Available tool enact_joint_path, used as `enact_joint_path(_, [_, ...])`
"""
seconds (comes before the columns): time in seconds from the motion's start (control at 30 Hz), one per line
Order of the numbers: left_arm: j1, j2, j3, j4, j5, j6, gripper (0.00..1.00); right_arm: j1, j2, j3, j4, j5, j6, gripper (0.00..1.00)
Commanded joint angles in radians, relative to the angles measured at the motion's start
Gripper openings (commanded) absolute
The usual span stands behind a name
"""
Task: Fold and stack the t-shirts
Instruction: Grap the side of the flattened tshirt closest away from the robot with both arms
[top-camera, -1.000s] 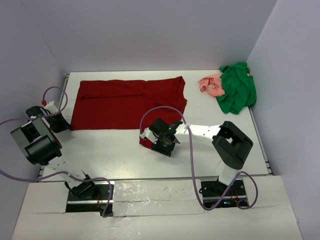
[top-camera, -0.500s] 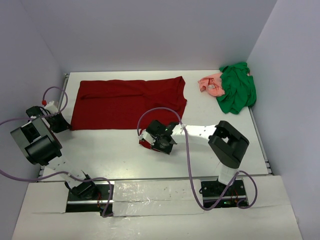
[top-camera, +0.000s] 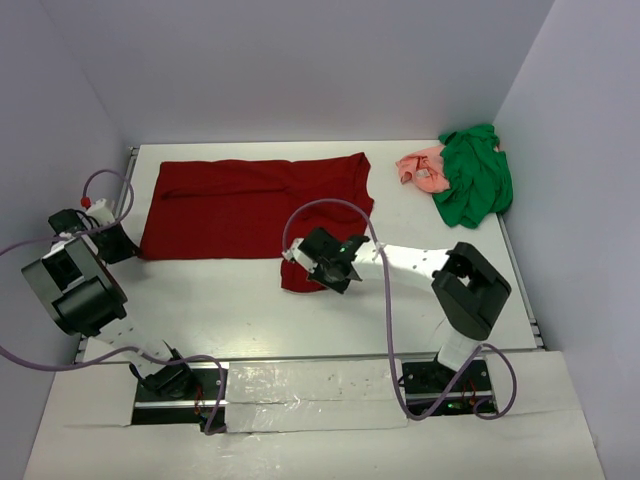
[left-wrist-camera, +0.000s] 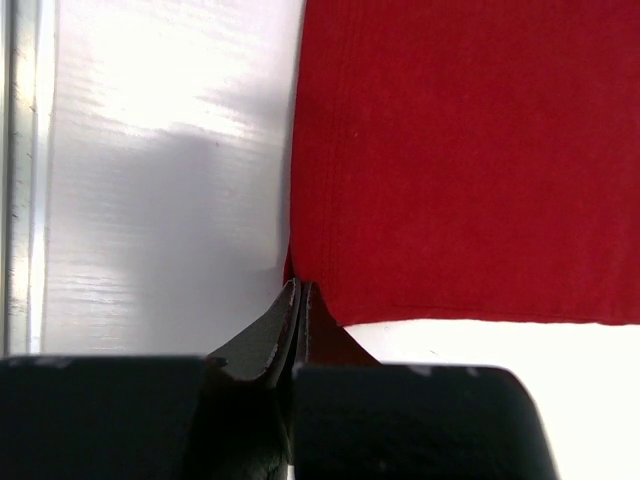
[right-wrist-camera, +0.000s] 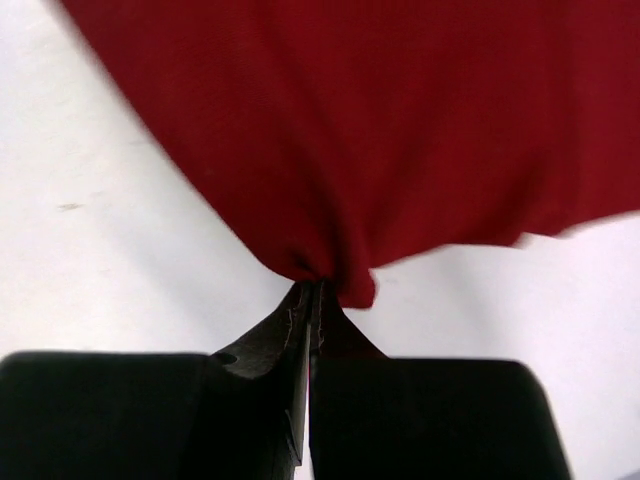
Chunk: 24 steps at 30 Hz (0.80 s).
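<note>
The dark red t-shirt (top-camera: 250, 205) lies spread across the left and middle of the table. My left gripper (top-camera: 128, 250) pinches its near left corner (left-wrist-camera: 310, 285), jaws shut on the cloth. My right gripper (top-camera: 305, 262) is shut on the shirt's near right corner (right-wrist-camera: 320, 270), where the fabric bunches into the tips and lifts a little. At the far right, the bright green t-shirt (top-camera: 475, 180) sits crumpled. The salmon-pink t-shirt (top-camera: 422, 168) is bunched against its left side.
A metal rail (top-camera: 130, 165) runs along the table's left edge, close to my left arm. White walls close in the table on three sides. Purple cables loop over both arms.
My right gripper went down onto the maroon shirt's near right corner, shut on it, and has pulled back up and slightly toward the far side of the table with the cloth. The left gripper kept its hold.
</note>
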Motion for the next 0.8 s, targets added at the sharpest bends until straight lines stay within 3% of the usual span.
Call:
enact_joint_path(0.0, [0.0,-0.054,0.068,-0.044,0.024,0.011,0.0,-0.051,-0.069,0.066,0.035,0.092,0.01,0.0])
enact_joint_path(0.3, [-0.012,-0.034,0.208,-0.106,0.052,-0.001,0.0,-0.22,-0.015,0.294,0.05,0.135,-0.053,0.0])
enact_joint_path(0.77, [-0.124,0.075,0.377,-0.106,0.024,-0.032,0.0,-0.315,0.333,0.771,-0.004,0.127,-0.12,0.0])
